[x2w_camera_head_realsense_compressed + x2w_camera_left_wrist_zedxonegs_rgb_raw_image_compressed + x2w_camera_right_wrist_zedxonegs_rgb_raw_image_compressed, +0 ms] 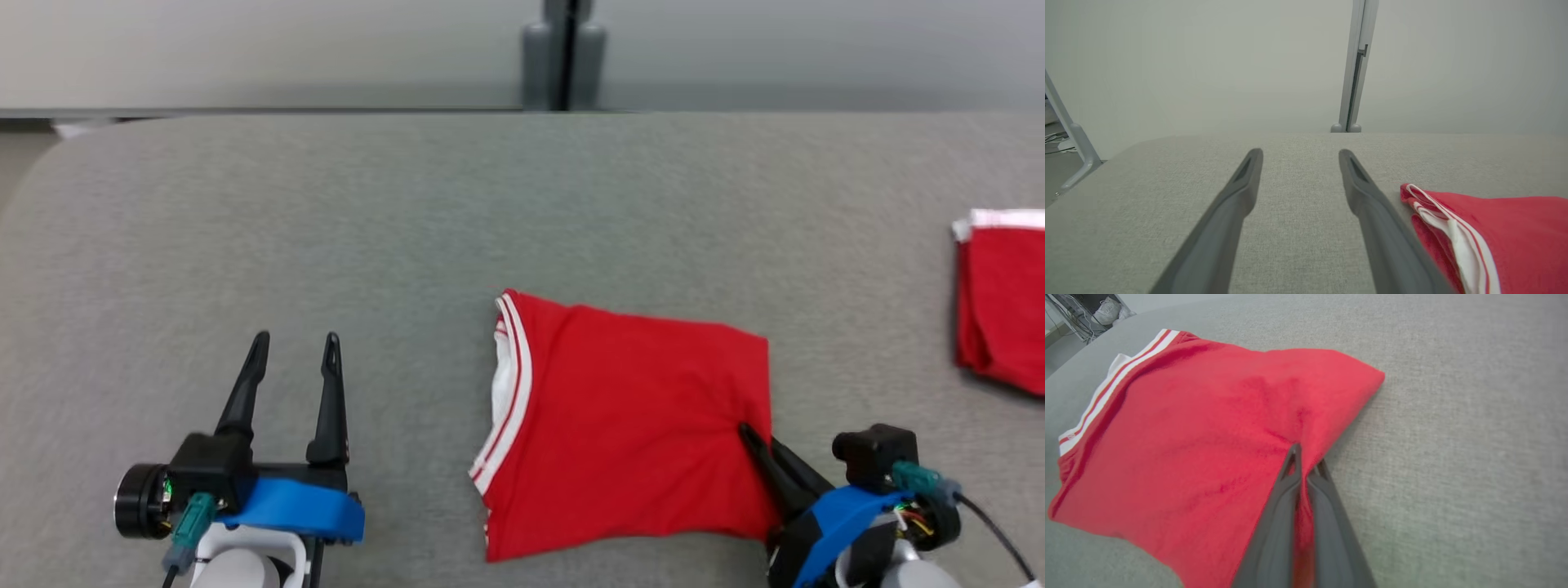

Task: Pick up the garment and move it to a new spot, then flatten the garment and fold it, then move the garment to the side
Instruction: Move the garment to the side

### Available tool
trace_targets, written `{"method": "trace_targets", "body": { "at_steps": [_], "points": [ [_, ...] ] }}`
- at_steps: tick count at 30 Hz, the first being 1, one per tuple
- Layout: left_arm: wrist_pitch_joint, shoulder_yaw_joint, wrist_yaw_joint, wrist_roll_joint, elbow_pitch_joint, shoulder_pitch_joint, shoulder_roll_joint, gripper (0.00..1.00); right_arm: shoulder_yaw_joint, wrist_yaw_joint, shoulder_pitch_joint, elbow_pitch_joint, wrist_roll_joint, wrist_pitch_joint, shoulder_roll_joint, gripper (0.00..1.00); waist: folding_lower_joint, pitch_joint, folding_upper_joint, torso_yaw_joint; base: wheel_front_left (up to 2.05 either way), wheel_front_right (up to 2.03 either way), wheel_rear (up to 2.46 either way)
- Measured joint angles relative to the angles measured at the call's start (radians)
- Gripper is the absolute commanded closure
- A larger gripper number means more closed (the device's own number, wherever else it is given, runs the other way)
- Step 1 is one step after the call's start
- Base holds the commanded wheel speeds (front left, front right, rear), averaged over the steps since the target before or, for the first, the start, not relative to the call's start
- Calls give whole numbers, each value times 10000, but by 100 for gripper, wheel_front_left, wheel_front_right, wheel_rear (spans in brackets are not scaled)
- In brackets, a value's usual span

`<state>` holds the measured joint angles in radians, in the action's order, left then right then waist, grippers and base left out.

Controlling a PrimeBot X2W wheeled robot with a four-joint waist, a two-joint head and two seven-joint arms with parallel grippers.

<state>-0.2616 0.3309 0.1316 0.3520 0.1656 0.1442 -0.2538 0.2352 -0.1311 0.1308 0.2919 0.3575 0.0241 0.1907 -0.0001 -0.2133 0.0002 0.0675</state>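
Broad bare stretch of grey tabletop point(326, 204) ahead of the left gripper point(296, 336), fingers spread over open surface. Off to its right the folded red garment point(637, 425) blocks the way. Beyond it, a free lane runs before the second red garment point(1000, 302) at the right edge.

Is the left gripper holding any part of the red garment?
No, the left gripper stands open over the bare table, apart from the red garment.

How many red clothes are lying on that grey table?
2. A folded red garment lies mid-table, its edge pinched by the right gripper; a second red garment lies far right, partly cut off.
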Motion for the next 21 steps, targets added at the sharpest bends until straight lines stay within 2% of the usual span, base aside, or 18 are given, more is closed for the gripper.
{"method": "trace_targets", "body": {
  "at_steps": [7,12,16,21],
  "points": [
    [8,77,-42,-38,-203,21,-88,0,-174,2,-166,-215,261,198,809,100,2,-29,0,-1474,0,0,0],
    [63,221,-100,-77,-320,171,-81,0,-357,2,0,-105,443,276,1108,100,0,30,0,-2305,0,0,0],
    [111,326,-148,-102,-366,325,-69,0,-412,2,570,-25,516,274,1300,100,-1,-120,-3,-2594,0,0,0],
    [171,464,-268,-211,-487,711,-104,0,-443,2,2093,144,568,192,1845,100,1,-632,-2,-2560,0,0,0]
  ]
}}
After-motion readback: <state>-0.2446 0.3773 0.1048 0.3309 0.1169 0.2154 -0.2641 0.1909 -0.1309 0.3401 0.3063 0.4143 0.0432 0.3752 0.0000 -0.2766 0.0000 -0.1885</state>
